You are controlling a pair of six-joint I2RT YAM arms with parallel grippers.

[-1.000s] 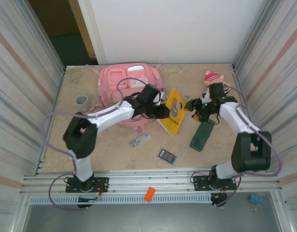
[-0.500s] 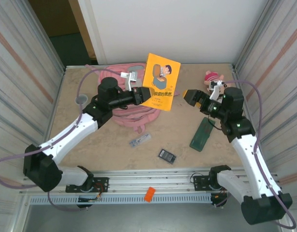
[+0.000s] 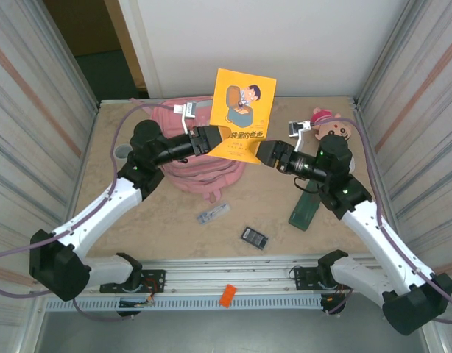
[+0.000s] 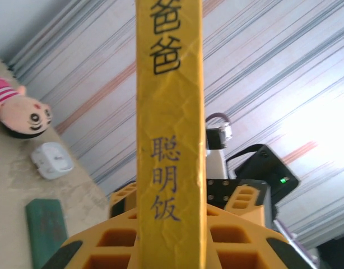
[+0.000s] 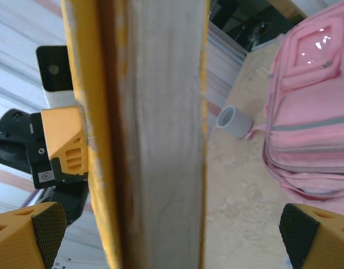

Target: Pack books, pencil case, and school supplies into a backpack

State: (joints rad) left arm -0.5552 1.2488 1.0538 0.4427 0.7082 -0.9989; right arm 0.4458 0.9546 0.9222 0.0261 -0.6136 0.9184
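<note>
My left gripper (image 3: 211,140) is shut on the lower left edge of the yellow book (image 3: 243,110) and holds it upright in the air above the pink backpack (image 3: 200,175). Seen from the left wrist, the book's spine (image 4: 171,140) rises from between the orange fingers (image 4: 105,246). My right gripper (image 3: 264,153) is open at the book's lower right edge. In the right wrist view the page edge (image 5: 161,134) stands between its wide-apart fingertips (image 5: 315,230) without contact. The green pencil case (image 3: 308,208), dark calculator (image 3: 254,237) and silvery-blue item (image 3: 213,214) lie on the table.
A pink-hatted doll (image 3: 330,125) lies at the back right by the wall. A grey cup (image 3: 123,152) stands left of the backpack, partly behind my left arm. Striped curtains close in both sides. An orange clip (image 3: 227,295) lies on the front rail.
The left arm lifted the book off the table and holds it high over the backpack. The right gripper opened wide and moved left until its jaws straddle the book's edge.
</note>
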